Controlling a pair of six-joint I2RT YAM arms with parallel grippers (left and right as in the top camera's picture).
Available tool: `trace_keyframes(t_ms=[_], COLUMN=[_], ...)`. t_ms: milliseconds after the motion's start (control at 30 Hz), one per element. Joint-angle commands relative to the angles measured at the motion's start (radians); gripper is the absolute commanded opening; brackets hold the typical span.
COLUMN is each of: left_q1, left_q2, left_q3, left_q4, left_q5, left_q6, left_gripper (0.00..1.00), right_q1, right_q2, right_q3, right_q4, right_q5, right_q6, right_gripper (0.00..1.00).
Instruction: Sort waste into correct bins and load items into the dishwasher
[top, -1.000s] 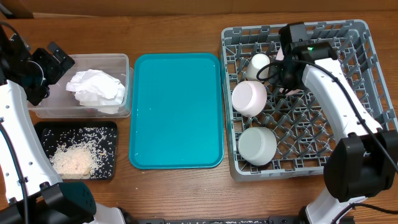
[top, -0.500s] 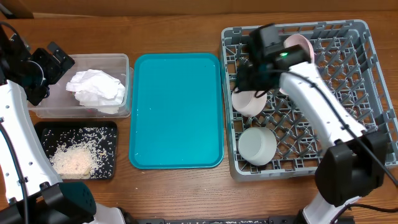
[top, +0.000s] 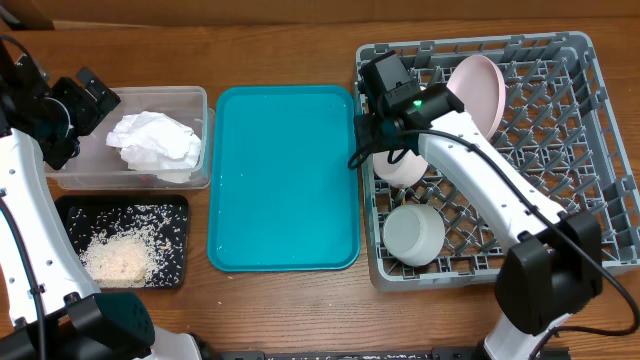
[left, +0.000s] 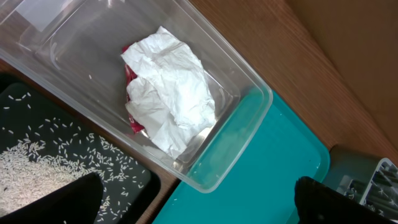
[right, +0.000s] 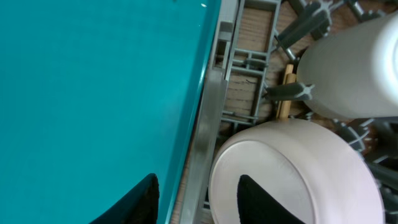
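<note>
Right jaws, apart, over the left wall of the grey dish rack (top: 540, 45), whose edge runs between them; teal tray (top: 285, 180) to their outer side. Just beneath them: whitish-pink bowl (right: 292, 168), inverted, smooth and matt; beyond it a small white cup (right: 354, 68) and one wooden chopstick (right: 286, 93) lodged in the lattice. Farther off, a pale pink plate (top: 478, 85) stands on edge among the pegs and a grey-green bowl (top: 413, 230) sits inverted. Left jaws, spread wide, above the clear tub (top: 150, 92); ahead of them a crumpled white napkin (left: 171, 93) covers a red packet (left: 132, 121). Rice grains (top: 118, 255) lie in the black tray (top: 172, 268)
</note>
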Motion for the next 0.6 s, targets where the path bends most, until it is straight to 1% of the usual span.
trace_keyframes(t_ms=[0,133,367,433,467,567], left_q1=[-0.002,-0.002,-0.002,-0.002,-0.002,-0.002], left_q2=[-0.003,-0.003,-0.003,-0.003,-0.003,-0.003], left_q3=[0.022,0.022,0.022,0.022,0.022,0.022], left_q4=[0.001,0.001,0.001,0.001,0.001,0.001], left_q5=[0.008,0.008,0.008,0.008,0.008,0.008], left_q6=[-0.011,-0.011,-0.011,-0.011,-0.011,-0.011], left_gripper=[1.00,1.00,1.00,1.00,1.00,1.00], right_q1=[0.001,0.001,0.001,0.001,0.001,0.001], right_q2=[0.038,0.071,0.092,0.092,0.092,0.092], right_q3=[0.016,0.016,0.016,0.016,0.016,0.016], right_q4=[0.008,0.006,0.039,0.060,0.069,0.091], right_q5=[0.007,-0.039,-0.041,-0.041,-0.041,-0.041], right_q6=[-0.004,-0.004,-0.004,-0.004,-0.004,0.000], right_gripper=[0.40,0.40,0.20,0.12,0.05,0.04])
